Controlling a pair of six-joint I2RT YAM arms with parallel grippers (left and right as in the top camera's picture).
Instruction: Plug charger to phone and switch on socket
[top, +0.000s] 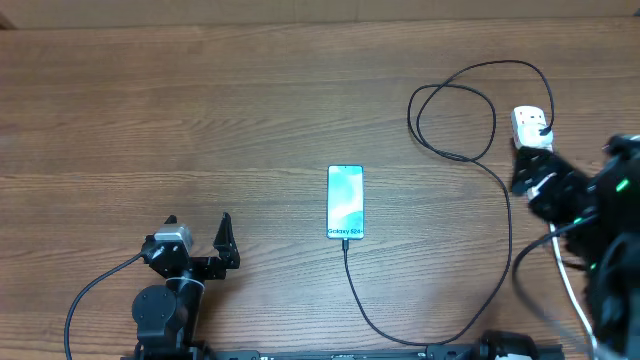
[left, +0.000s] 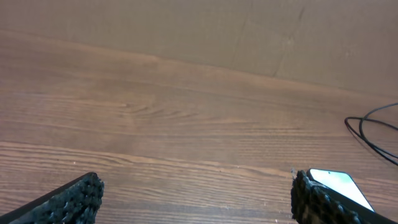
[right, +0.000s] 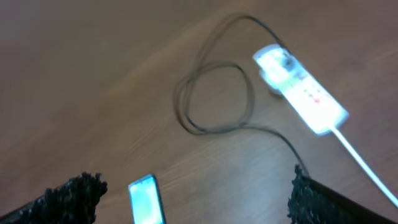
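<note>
Overhead view of a wooden table (top: 200, 100). The phone (top: 345, 203) lies flat at its centre, screen lit, long axis running away from the robot, with the "Galaxy S24+" end nearest the robot. The charger (top: 346, 252) meets that near end, seemingly plugged in, then sweeps right and loops up to the socket (right: 298, 90), a white strip lying aslant at the far right. The left gripper (left: 199, 205) rests near the front edge, fingers spread, grasping nothing. The right gripper (right: 194, 186) hangs near the socket, also spread and empty. Likely risks: the right arm snagging the loose loop and tugging the plug free, or pressing the switch off-centre and sliding the strip.
</note>
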